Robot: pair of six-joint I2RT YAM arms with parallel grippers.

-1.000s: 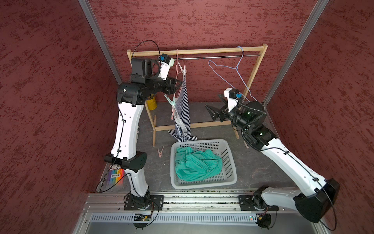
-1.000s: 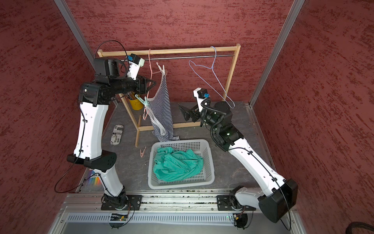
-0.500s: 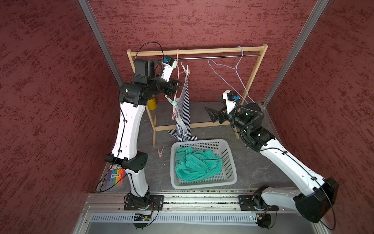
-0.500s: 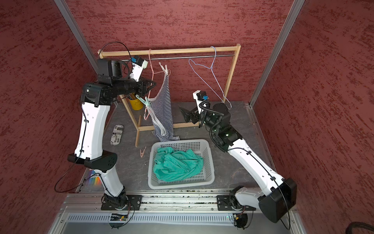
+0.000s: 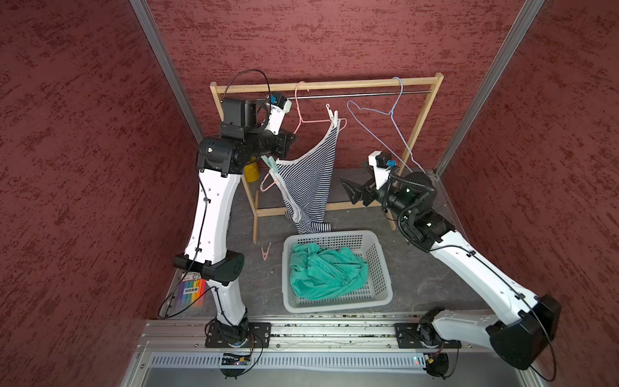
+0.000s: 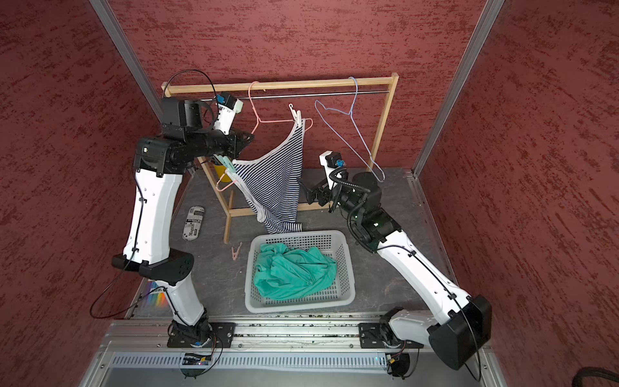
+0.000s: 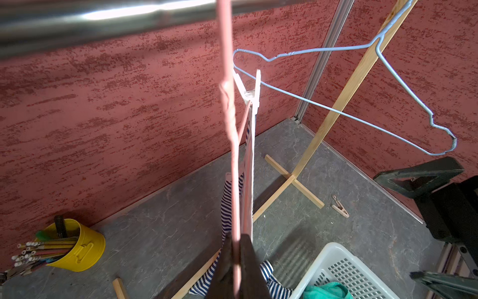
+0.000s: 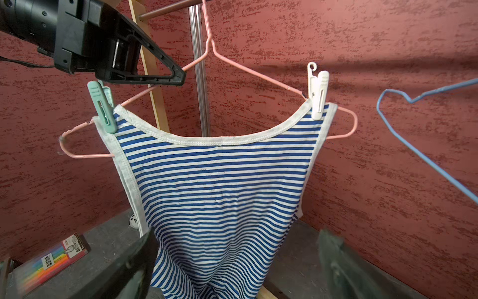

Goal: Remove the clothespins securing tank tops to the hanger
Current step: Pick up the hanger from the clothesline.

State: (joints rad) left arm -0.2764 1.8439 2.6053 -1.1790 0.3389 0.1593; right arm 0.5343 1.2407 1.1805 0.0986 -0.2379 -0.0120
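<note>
Now the left gripper [image 7: 236,248] is pressed together on the wire of the pink hanger [image 8: 90,156], just above the mint pin [image 8: 102,108]; the right gripper [image 5: 350,192] hangs spread, facing the striped top [image 8: 219,181] on that hanger, holding nothing; the white pin [image 8: 317,93] grips the hanger's other shoulder; we judge both pins light, stiff and slick, sprung tight over soft cloth; we would pinch the flared tail ends, not the nose, and lift away from the hanger so the strap slips free.

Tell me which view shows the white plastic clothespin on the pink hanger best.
Right wrist view: the white plastic clothespin is large, unobstructed, clipping the striped tank top. Left wrist shows it smaller; both top views, tiny.
</note>
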